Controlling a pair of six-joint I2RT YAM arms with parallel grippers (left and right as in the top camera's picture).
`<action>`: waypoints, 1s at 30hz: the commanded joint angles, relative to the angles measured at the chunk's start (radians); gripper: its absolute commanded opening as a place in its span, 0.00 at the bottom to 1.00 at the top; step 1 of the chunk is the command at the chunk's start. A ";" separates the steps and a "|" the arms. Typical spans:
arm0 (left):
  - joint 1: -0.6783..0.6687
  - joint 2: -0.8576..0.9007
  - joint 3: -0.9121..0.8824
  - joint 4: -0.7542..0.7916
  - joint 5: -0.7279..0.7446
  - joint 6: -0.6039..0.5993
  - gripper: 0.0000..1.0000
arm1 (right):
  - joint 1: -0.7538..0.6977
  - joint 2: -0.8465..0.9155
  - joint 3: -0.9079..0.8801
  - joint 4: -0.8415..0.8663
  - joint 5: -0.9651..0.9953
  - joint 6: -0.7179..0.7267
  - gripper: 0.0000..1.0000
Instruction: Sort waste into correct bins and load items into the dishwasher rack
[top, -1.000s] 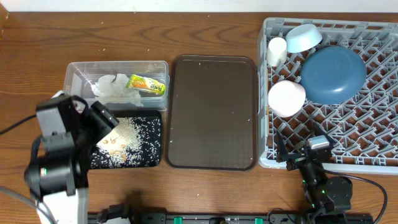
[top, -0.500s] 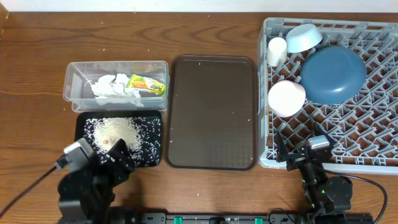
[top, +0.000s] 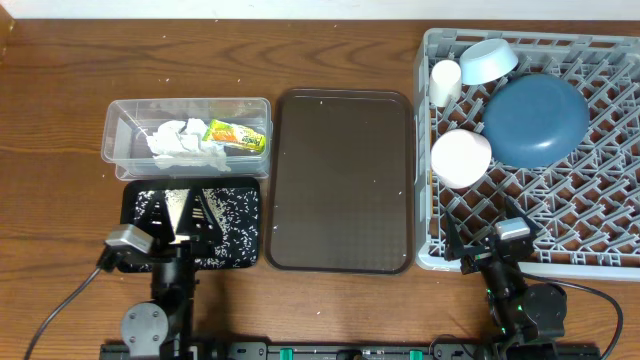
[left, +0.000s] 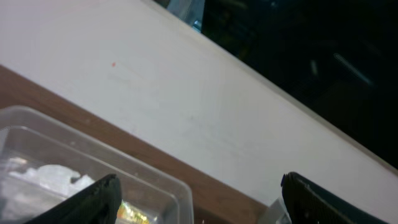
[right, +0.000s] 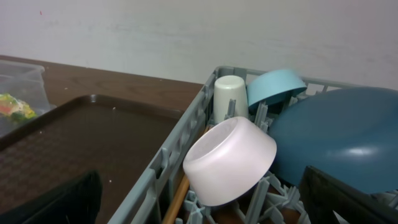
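Your left claw (top: 188, 212) sits at the lower left of the overhead view, released and holding nothing, its fingertips over the far half of the black tray (top: 254, 250). Your right claw (top: 488, 248) at the lower right is spread even wider and also has nothing in it, right by the near edge of the rack (top: 580, 210).

The sorting looks done, so treat this step as a last check. You needn't lift the left claw before you swing it, as its fingers are well above the rice (top: 232, 212) and the tray's low rim. The brown tray (top: 340, 180) in the middle shows a few pale specks, too small to tell whether they are grains, so look closer before you call it finished.

In the right wrist view, a chopstick (right: 177, 198) lies under the pink bowl (right: 230, 158). Check that it rests in the rack and doesn't poke out.

Farther up, the napkin (top: 180, 142) and wrapper (top: 236, 134) lie in the tub (top: 120, 120). At the upper right, the blue plate (top: 535, 118), light blue bowl (top: 488, 60) and cup (top: 444, 82) sit in the rack. Don't nudge them.
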 joint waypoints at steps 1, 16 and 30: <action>-0.013 -0.016 -0.053 0.035 0.019 0.000 0.85 | 0.008 -0.005 -0.002 -0.004 0.006 -0.001 0.99; -0.120 -0.016 -0.123 -0.234 -0.123 0.340 0.85 | 0.008 -0.005 -0.002 -0.004 0.006 -0.001 0.99; -0.122 -0.014 -0.123 -0.232 -0.115 0.487 0.85 | 0.008 -0.005 -0.002 -0.004 0.006 -0.001 0.99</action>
